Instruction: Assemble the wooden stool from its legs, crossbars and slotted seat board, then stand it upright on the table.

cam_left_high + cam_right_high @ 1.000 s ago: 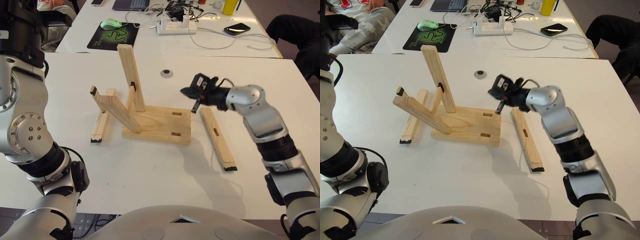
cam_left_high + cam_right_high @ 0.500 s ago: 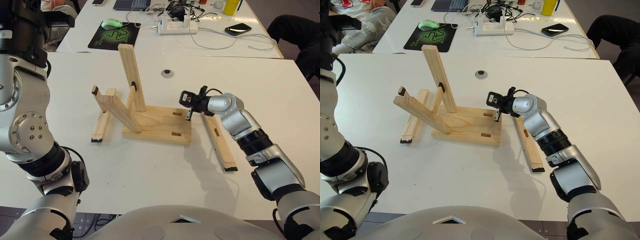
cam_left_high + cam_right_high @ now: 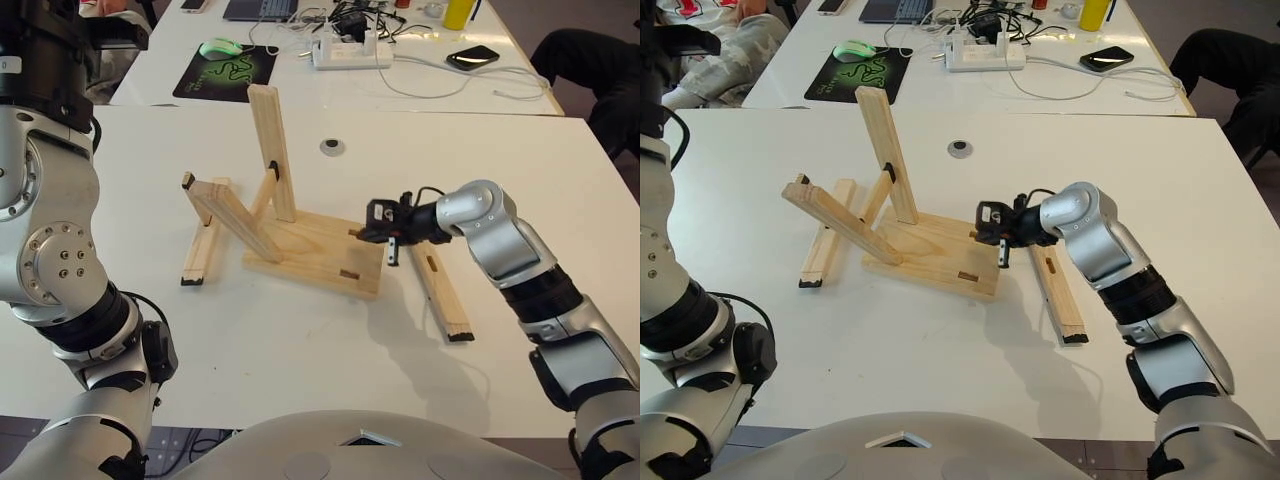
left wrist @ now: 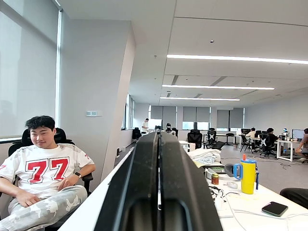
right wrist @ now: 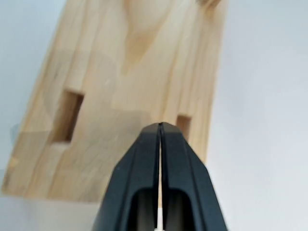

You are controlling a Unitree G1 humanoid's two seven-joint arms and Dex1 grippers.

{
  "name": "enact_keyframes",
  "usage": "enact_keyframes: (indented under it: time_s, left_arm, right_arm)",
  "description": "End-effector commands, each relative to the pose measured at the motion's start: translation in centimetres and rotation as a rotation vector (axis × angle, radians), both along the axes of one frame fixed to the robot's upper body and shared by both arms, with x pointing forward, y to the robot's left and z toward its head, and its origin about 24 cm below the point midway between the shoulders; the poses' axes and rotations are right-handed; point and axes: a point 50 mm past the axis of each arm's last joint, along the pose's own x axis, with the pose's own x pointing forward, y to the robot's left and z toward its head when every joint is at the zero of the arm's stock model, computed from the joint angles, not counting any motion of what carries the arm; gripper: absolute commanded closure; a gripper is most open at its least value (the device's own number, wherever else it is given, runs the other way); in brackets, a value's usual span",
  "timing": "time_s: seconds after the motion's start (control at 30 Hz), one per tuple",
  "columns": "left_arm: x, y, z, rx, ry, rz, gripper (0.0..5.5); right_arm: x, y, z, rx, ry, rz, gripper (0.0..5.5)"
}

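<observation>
Head pair down over table (image 3: 300, 340), right wrist close on board (image 5: 139, 72), left roomward

the right gripper (image 3: 388, 240) has dropped to the seat board (image 3: 320, 255) edge, turning the board slightly.

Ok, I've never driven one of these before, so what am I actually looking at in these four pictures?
It is a humanoid robot with two arms, each ending in a two-finger gripper. The two wide pictures come from cameras on its head, looking down over the white table. The other two come from cameras on its wrists. The left gripper is raised, shut and empty, facing the office. The right gripper is also shut and empty, pointing at the slotted seat board between two empty slots. The board sits on the table with an upright leg and a leaning leg already in it. The left loose leg and right loose leg lie flat on either side.
</observation>
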Motion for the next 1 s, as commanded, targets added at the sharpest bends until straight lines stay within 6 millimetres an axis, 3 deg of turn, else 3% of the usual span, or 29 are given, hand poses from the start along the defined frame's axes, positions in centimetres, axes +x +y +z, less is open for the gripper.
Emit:
enact_keyframes:
  time_s: [0.03, 0.27, 0.4, 0.47, 0.67, 0.87, 1.0]
  left_arm:
    - [-0.1, 0.0, 0.5, 0.008, -0.021, 0.008, 5.46]
    - [0.0, -0.1, 0.5, 0.008, -0.020, 0.006, 5.46]
    - [0.0, -0.2, 0.4, 0.012, -0.018, 0.006, 5.46]
    - [0.0, -0.1, 0.5, 0.013, -0.018, 0.006, 5.46]
    - [-0.1, 0.0, 0.4, 0.013, -0.019, 0.015, 5.46]
    - [-0.1, 1.0, -0.4, 0.024, 0.018, 0.048, 5.46]
    - [-0.3, 2.9, -2.1, 0.039, 0.107, 0.101, 5.46]
  right_arm:
    - [2.7, 0.1, 2.0, 0.037, -0.159, -0.168, 5.50]
    - [2.1, -0.9, -3.3, -0.170, -0.119, -0.162, 5.50]
    - [0.7, -1.2, -4.8, -0.247, -0.056, -0.053, 5.50]
    - [-0.4, -1.4, -4.5, -0.239, 0.022, 0.027, 5.50]
    - [-1.8, -1.7, -0.6, -0.083, 0.176, 0.147, 5.50]
    - [-2.4, -0.8, 0.1, 0.093, 0.249, 0.047, 5.50]
    - [0.9, -1.3, 0.7, 0.173, 0.019, -0.274, 5.50]
